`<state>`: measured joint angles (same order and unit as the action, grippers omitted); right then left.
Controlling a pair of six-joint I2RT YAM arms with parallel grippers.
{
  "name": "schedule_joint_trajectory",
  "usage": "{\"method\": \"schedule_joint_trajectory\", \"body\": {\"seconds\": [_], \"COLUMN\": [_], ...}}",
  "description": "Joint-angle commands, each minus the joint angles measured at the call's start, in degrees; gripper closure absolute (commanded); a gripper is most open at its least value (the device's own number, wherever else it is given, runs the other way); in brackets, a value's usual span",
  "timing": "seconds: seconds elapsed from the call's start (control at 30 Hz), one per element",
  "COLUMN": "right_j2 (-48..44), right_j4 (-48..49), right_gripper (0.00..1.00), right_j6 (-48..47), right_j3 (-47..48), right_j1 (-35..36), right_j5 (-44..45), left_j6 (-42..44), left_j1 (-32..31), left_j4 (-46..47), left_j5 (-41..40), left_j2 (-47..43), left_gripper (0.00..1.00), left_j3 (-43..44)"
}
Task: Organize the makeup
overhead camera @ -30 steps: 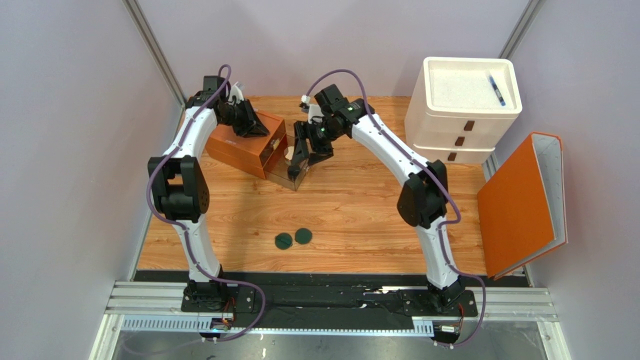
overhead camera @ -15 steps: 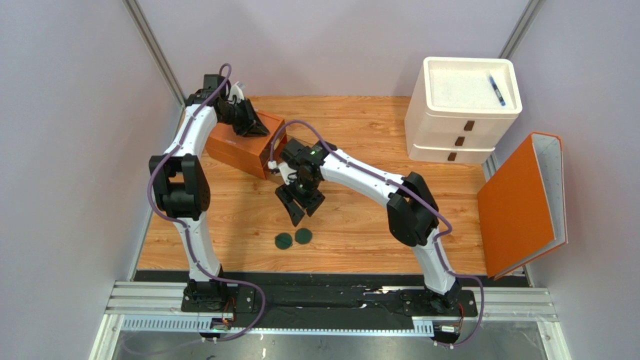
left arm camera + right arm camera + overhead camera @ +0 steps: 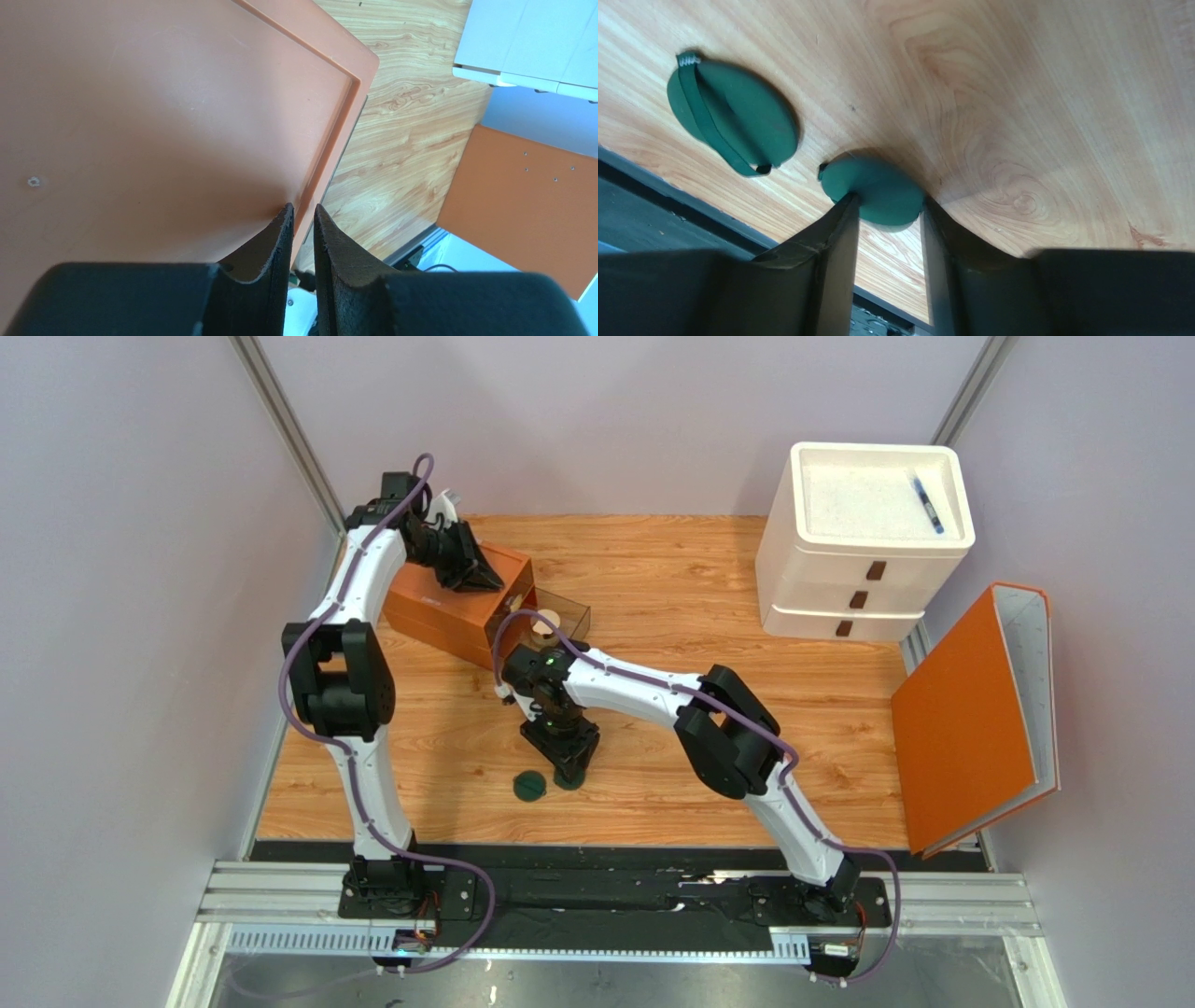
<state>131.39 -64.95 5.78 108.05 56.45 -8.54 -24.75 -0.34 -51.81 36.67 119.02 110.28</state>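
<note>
Wooden table [image 3: 673,588] held two unsorted green discs [image 3: 731,133] — right gripper [image 3: 889,199] straddled one, grip unclear; left gripper [image 3: 303,208] narrowly pinched the orange box [image 3: 140,105] rim.

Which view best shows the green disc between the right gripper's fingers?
Right wrist: the green disc lies close-up between the right gripper's fingers. Top external hides most of it under that gripper. Left wrist misses it, facing the orange box.
</note>
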Motion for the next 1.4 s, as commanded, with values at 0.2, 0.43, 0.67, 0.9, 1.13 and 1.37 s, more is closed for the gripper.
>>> {"method": "schedule_joint_trajectory", "body": {"seconds": [0.2,0.43,0.67,0.9,1.13,1.37], "right_j2": [1.15,-7.72,-3.52,2.81,7.47,7.56], "right_j4": [2.55,5.53,2.29,6.58,9.14,8.7], "right_gripper": [0.92,0.94,0.93,0.91,0.89,0.34], "right_j6": [-0.24,1.07,2.48,11.7,13.29,10.74], "right_j3": [-0.73,-0.83,18.04,33.34,36.53,34.34], "right_j1": [0.68,-1.68,-8.27,-16.1,-16.28,-15.31], "right_j5": [8.44,12.49,10.3,-1.12,-5.96,-5.18], "left_j6": [3.13,3.31,1.99,1.37,0.41,-0.29], "left_j1": [-0.01,-0.01,-0.01,-0.01,-0.01,0.07], "left_j4": [-4.17,-3.91,-2.33,-1.71,-1.36,-1.19], "left_j5": [-2.83,-2.3,-1.33,-2.04,-2.12,-2.21], "left_j2": [3.06,3.41,3.76,2.8,2.53,2.18], "left_gripper": [0.76,0.75,0.75,0.75,0.75,0.75], "left_j3": [1.16,0.99,-0.33,-1.12,-0.94,-0.59]}}
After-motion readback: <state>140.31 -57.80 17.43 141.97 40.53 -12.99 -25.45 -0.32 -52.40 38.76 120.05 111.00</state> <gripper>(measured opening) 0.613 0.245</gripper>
